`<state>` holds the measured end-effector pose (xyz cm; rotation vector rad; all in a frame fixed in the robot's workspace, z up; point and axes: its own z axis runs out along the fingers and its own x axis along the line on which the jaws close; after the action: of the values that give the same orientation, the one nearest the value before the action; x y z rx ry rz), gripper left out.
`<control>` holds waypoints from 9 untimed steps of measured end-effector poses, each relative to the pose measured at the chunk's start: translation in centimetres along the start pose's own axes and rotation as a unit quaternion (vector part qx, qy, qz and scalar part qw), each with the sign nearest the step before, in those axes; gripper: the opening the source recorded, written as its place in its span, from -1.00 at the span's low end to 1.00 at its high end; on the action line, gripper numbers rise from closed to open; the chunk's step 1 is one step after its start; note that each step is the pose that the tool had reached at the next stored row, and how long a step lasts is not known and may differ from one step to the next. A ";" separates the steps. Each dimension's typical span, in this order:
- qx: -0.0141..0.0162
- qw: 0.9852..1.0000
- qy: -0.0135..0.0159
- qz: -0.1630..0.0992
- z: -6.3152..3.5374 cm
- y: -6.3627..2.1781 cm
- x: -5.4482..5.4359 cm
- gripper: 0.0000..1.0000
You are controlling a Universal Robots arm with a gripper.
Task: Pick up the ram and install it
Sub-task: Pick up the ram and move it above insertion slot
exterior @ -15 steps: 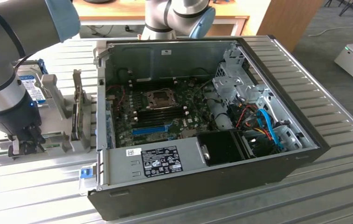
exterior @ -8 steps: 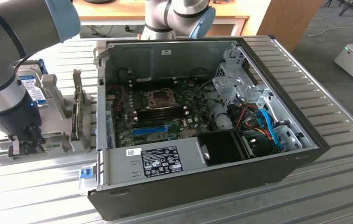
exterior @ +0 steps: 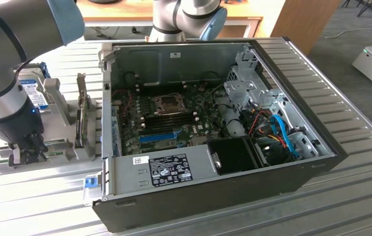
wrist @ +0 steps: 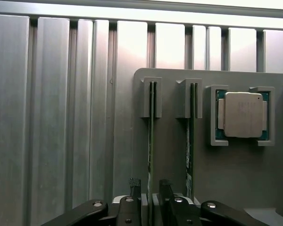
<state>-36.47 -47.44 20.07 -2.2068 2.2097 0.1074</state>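
The gripper [wrist: 150, 187] is closed on the ram [wrist: 152, 136], grasping it; the stick could be skewed by off-centre closing.

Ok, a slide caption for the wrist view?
Gripper closed on one ram stick standing on edge in the grey holder, a CPU alongside.

The exterior view sits high and a little back, looking down at a slant over the open computer case [exterior: 238, 196] on the ribbed table [exterior: 343, 196], with the gray parts holder [exterior: 58, 93] at the exterior view's left. The wrist view hangs close above that same holder [wrist: 236, 174], facing straight down past the gripper [wrist: 150, 188]; both views share holder and table [wrist: 47, 117]
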 end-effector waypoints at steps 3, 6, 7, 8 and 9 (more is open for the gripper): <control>0.000 1.000 0.000 0.000 0.00 0.00 0.1 -0.41; 0.000 1.000 0.000 0.000 0.00 -0.01 0.1 -0.41; 0.000 1.000 0.000 0.000 0.00 0.00 0.1 -0.41; 0.000 1.000 0.000 0.000 0.02 0.00 0.1 -0.41; 0.000 1.000 0.000 0.000 0.05 0.00 0.1 -0.41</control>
<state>-36.47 -47.53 20.01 -2.2067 2.2096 0.1074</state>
